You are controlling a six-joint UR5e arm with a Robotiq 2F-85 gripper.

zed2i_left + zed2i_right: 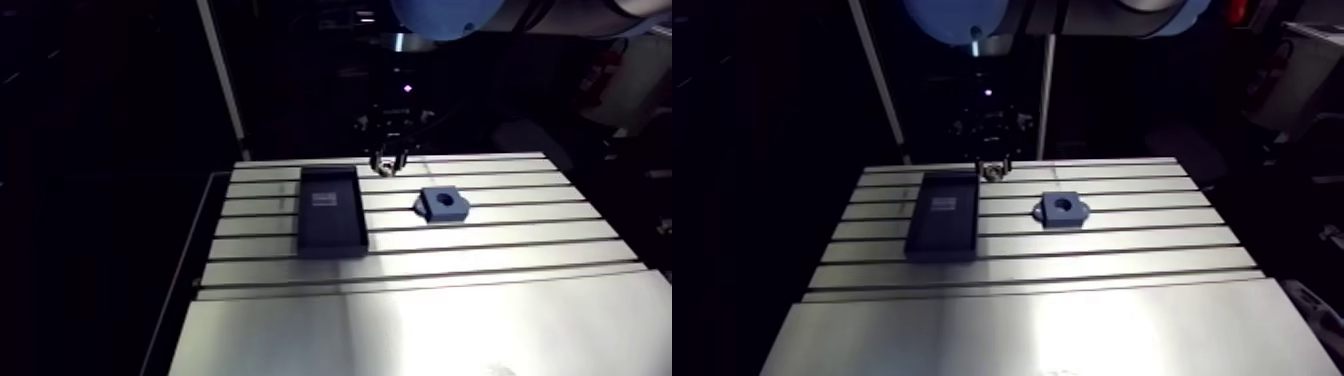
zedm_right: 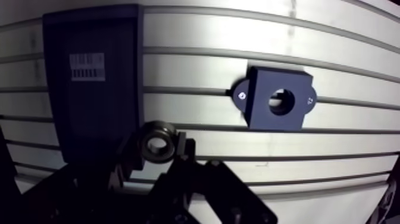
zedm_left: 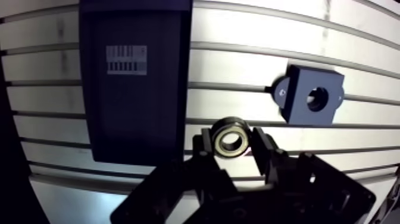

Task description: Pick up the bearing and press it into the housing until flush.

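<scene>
Your black two-finger gripper [image 3: 233, 145] pinches the silver ring bearing [image 3: 231, 136] between its fingertips, over the slotted aluminium table [image 3: 238, 59]. Just beside it lies a dark rectangular tray [image 3: 137, 119] with a white barcode label [image 3: 126, 59] on its floor. Farther ahead, well apart, sits the dark-blue square housing block [image 3: 300, 104], its round bore facing up.

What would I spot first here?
The shiny bearing pinched in the hand stands out first. Ahead of it, a dark housing with a round hole lies on the table. A long dark tray lies beside the hand.
</scene>
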